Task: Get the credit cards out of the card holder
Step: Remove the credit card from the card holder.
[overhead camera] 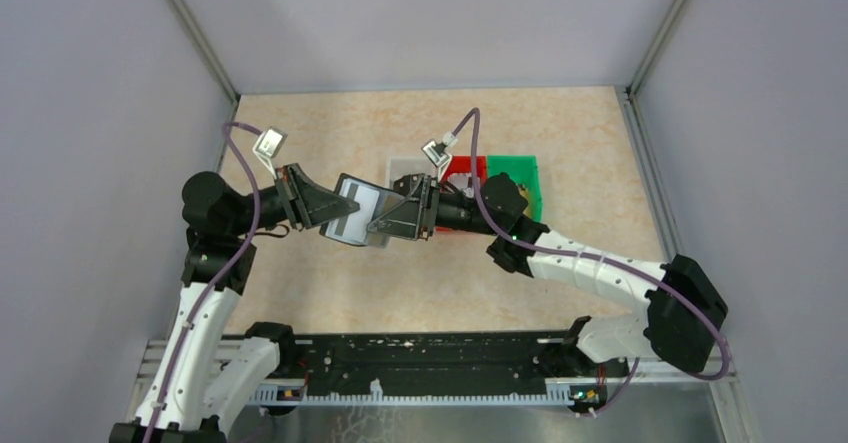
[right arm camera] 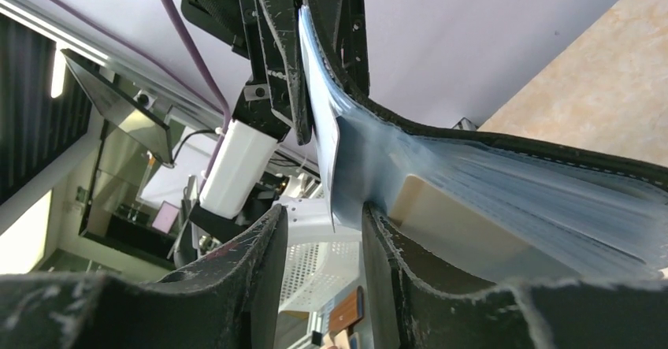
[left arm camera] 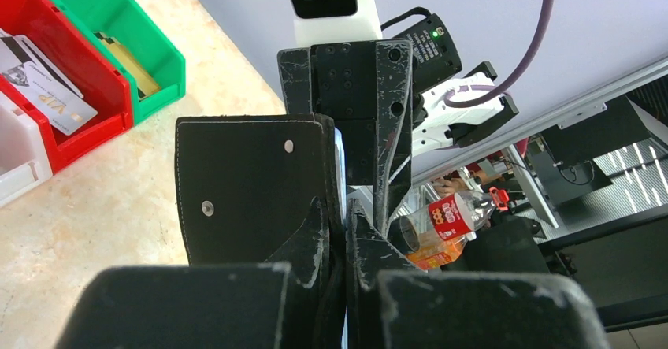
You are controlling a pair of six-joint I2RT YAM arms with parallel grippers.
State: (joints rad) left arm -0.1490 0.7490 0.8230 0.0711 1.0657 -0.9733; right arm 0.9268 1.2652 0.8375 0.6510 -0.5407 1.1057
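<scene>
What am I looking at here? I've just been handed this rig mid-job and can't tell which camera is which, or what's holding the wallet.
Two robot arms are bolted at the near edge of the table. The wide picture looks down from above and behind them. The other two come from a camera on each wrist, so that arm's own fingers fill the view.

At the far side stand a white bin, a red bin and a green bin. The red one holds grey-white cards, the green a gold card.

The black card holder hangs between the arms. The left hand is clamped shut on it. The right hand is open, its fingers straddling a pale inner sleeve.
</scene>
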